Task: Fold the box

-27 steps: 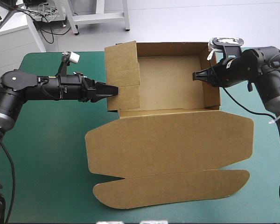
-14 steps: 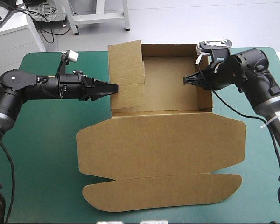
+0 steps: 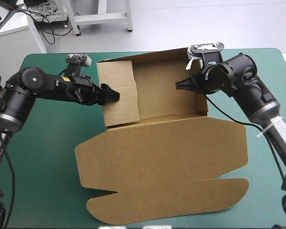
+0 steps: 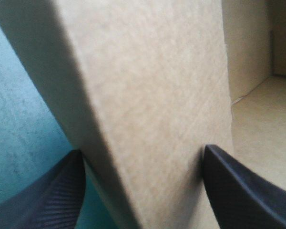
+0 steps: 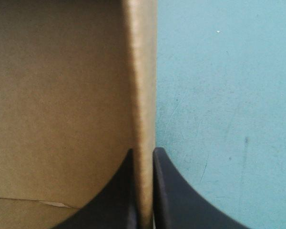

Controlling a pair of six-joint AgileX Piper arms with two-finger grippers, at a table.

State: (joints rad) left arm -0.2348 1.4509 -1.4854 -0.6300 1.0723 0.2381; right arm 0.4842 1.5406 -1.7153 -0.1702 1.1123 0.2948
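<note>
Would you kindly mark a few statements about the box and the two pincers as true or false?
1. The right pincer is shut on the box's right wall. True.
2. The lid lies flat on the table. True.
3. The left pincer is shut, clear of the box. False: its fingers stand apart, the left wall between them.
4. The box is a flat sheet. False: its walls are raised, an open tray.
</note>
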